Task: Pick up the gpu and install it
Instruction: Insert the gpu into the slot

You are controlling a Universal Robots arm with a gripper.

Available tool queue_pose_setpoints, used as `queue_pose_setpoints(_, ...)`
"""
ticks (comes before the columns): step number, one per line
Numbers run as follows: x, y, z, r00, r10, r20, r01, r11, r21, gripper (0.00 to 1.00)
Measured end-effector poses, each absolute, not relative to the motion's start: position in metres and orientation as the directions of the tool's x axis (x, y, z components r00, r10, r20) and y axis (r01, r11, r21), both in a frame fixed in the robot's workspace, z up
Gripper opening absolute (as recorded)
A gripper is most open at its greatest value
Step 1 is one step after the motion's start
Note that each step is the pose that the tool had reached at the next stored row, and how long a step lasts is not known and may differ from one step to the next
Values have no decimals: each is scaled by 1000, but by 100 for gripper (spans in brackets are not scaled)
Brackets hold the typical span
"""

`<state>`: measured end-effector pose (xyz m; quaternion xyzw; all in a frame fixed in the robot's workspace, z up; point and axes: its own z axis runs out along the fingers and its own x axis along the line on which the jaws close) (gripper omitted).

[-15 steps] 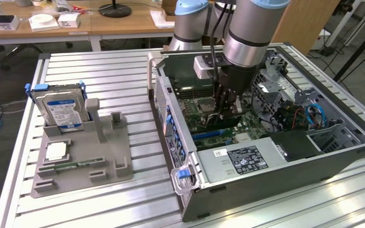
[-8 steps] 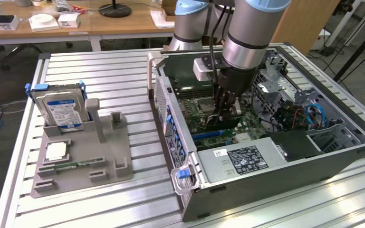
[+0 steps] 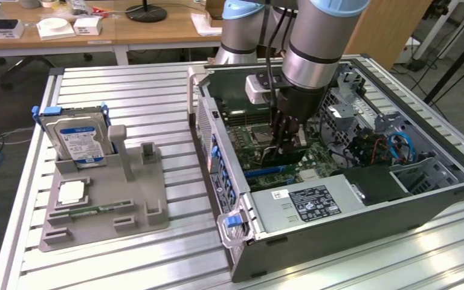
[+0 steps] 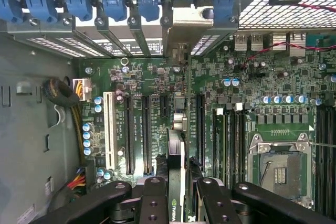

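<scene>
A slatted metal workbench (image 3: 135, 254) stands in a workshop, with wooden desks (image 3: 135, 33) and boxes behind it. On the bench an open computer case (image 3: 337, 229) lies on its side, and the robot arm (image 3: 316, 54) reaches straight down into it. The claw (image 4: 178, 192) hangs low over the green motherboard (image 4: 157, 85), its two black fingers (image 4: 155, 198) clamped on the graphics card (image 4: 176, 182), which stands on edge between them. The card runs forward from the claw toward the rear wall of the case, where its silver bracket (image 4: 186, 24) sits among the row of blue slot clips (image 4: 113, 3). Below the claw, the card's lower edge lines up with the black expansion slots (image 4: 137, 135); whether it is seated in one cannot be told. A white slot (image 4: 109, 129) lies to one side of the card, past the black slots, and the empty processor socket (image 4: 281, 166) lies to the other side, close by the claw. In the exterior view, the grey power supply (image 3: 313, 202) sits in the case just in front of the claw. Well away from the claw, toward the exterior view's left, a grey parts stand (image 3: 107, 199) holds an upright hard drive (image 3: 75, 136) with a blue-white label, a processor chip (image 3: 70, 192) and a green memory stick (image 3: 103, 210).
</scene>
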<state>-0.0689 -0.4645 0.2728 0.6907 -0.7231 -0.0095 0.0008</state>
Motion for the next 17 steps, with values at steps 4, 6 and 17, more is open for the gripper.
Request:
queue_pose_setpoints(4, -71, -464, 270, -46, -999, -12, -999, 46, 14, 26)
queue_pose_setpoints(6, -71, -464, 267, -46, -999, -12, -999, 45, 14, 26)
queue_pose_setpoints(17, -72, -463, 262, -46, -999, -12, -999, 46, 14, 26)
